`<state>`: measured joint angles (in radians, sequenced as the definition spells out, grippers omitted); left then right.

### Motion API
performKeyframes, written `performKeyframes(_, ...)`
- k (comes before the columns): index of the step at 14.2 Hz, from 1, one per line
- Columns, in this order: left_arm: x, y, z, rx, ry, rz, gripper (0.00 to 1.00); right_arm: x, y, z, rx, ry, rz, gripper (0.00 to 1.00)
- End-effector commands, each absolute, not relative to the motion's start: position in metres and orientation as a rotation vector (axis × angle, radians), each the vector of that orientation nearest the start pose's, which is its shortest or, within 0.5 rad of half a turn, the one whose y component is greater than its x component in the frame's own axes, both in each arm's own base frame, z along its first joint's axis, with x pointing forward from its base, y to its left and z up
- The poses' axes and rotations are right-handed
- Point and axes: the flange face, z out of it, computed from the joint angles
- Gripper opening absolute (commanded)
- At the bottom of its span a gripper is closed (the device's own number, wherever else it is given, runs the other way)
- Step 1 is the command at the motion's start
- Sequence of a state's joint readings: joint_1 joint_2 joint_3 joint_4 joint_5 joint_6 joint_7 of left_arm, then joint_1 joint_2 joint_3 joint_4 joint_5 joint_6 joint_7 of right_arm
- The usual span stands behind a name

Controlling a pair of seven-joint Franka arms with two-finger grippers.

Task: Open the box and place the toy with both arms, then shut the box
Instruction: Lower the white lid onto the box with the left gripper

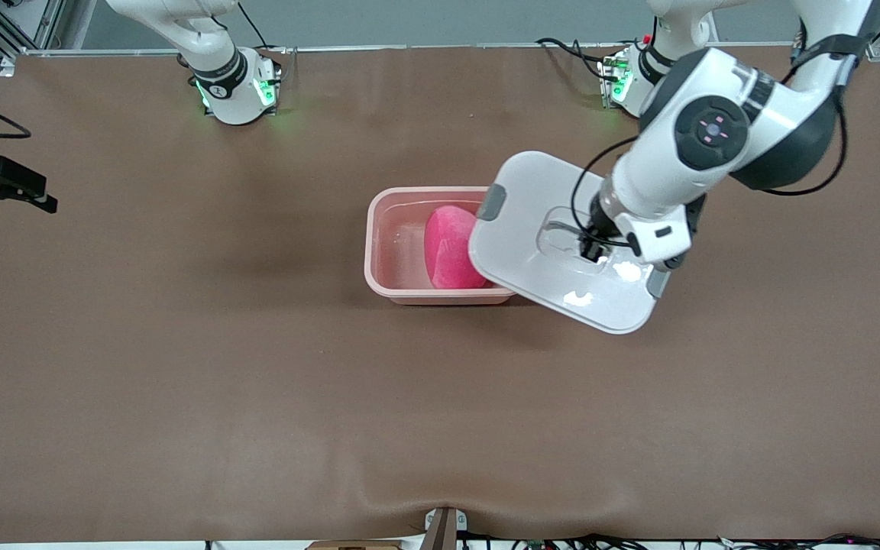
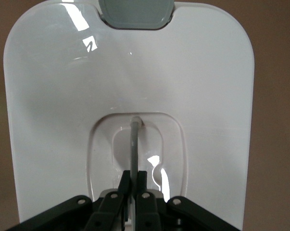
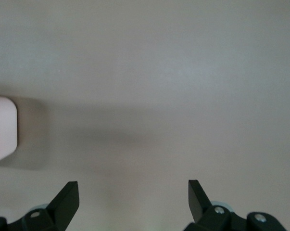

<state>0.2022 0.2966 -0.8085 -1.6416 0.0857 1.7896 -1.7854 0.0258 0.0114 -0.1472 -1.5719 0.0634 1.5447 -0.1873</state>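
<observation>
My left tool (image 1: 591,246) pinches the lid (image 1: 532,221) by its handle (image 2: 133,144), held over the box's (image 1: 394,286) left-arm end, skewed to the box. Toy (image 1: 449,248) sits inside the box, mid-worktop (image 1: 180,367). Lid must shift toward the right arm's end and square up. Right tool (image 3: 132,197) waits, spread, above bare worktop.

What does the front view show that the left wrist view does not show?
Only the front view shows the pink box with the toy inside, the lid partly over it, and the right pincer waiting over the table's right-arm end. Only the left wrist view shows the fingers shut on the thin handle. Both show the white lid held by the left pincer and a grey clip.
</observation>
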Motion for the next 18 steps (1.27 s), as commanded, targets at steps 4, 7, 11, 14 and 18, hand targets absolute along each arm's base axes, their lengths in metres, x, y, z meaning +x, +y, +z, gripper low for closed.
performKeyframes(4,0.503,-0.398,0.479,-2.470,-2.051,0.230,0.00,0.545,-0.052,0.616,-3.129,-0.108,0.076,1.00)
performKeyframes(7,0.484,-0.438,0.460,-2.391,-2.158,0.165,0.00,0.546,-0.053,0.617,-3.135,-0.111,0.070,1.00)
performKeyframes(11,0.464,-0.472,0.430,-2.302,-2.234,0.048,0.00,0.545,-0.053,0.617,-3.125,-0.103,0.075,1.00)
performKeyframes(14,0.463,-0.484,0.412,-2.226,-2.336,0.004,0.00,0.544,-0.056,0.618,-3.126,-0.096,0.070,1.00)
performKeyframes(18,0.450,-0.502,0.392,-2.214,-2.354,-0.075,0.00,0.543,-0.061,0.617,-3.125,-0.082,0.074,1.00)
